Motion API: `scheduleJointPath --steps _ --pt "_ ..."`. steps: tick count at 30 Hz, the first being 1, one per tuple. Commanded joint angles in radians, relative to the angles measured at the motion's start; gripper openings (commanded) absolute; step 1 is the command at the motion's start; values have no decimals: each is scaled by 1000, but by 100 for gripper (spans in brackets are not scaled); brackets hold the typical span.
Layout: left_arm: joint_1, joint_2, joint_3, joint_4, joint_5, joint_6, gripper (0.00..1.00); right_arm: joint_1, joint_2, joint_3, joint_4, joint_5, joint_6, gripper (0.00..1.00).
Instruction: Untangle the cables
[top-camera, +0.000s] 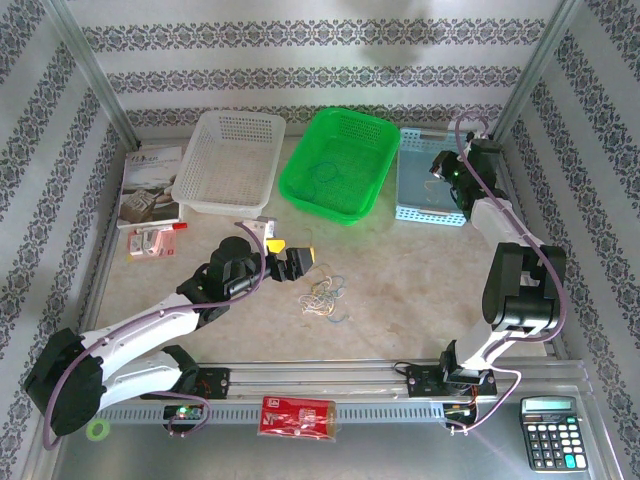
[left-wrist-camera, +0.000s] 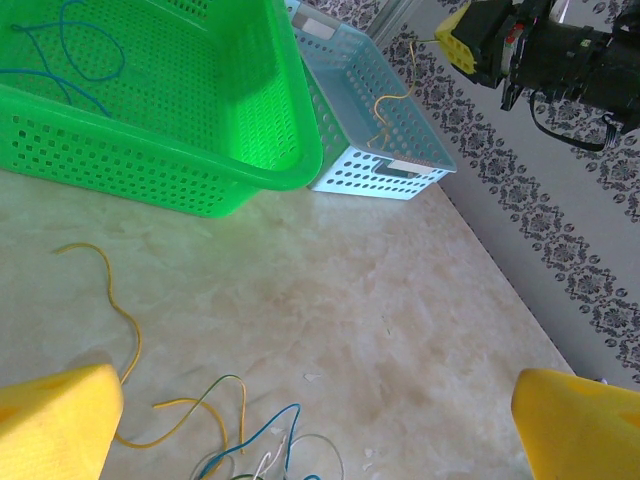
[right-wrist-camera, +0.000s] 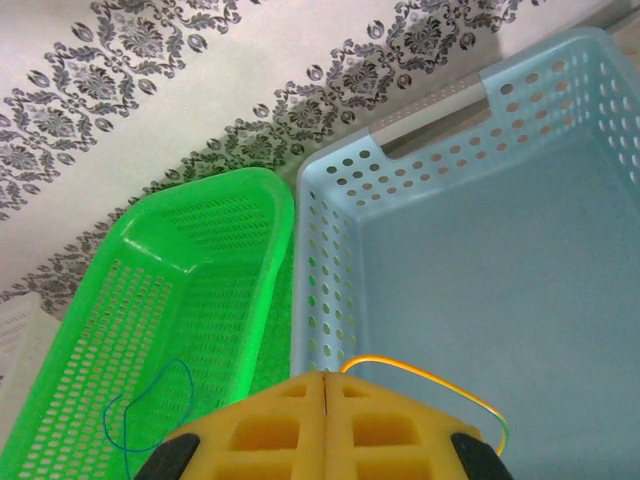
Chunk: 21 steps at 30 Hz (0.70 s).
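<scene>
The tangled cables (top-camera: 325, 298) lie in a small heap of whitish, yellow, blue and green loops at the table's middle. My left gripper (top-camera: 290, 255) hangs open just left of the heap; its yellow fingertips (left-wrist-camera: 55, 420) frame the strands (left-wrist-camera: 240, 440), with nothing between them. My right gripper (right-wrist-camera: 327, 385) is shut on a thin yellow cable (right-wrist-camera: 430, 372), which arcs out of the pads over the light-blue basket (right-wrist-camera: 500, 280). In the left wrist view that yellow cable (left-wrist-camera: 385, 108) dangles into the blue basket (left-wrist-camera: 375, 150). A blue cable (top-camera: 325, 175) rests in the green basket (top-camera: 300, 190).
A white basket (top-camera: 190, 190) stands at the back left beside the green one. A booklet (top-camera: 150, 185) and a red pack (top-camera: 155, 240) lie at the left. A red package (top-camera: 298, 415), a calculator (top-camera: 548, 432) and a green tape ring (top-camera: 97, 430) sit at the near edge.
</scene>
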Motion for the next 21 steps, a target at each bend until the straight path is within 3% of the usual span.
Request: scheduleJointPath --steps 1,9,14,17,21 --pt "-10 -9 -1 0 -14 -12 100 -8 -45 32 20 -48 10 0" --pt "-5 72 63 14 -45 29 100 1 -88 56 20 -74 31 0" --pt "19 111 57 144 -110 18 100 20 -108 76 19 -117 58 0" --pt "76 136 89 176 -31 37 100 54 -132 96 12 -148 71 0" --pt "143 194 204 91 129 91 99 119 -154 132 1 -188 96 0"
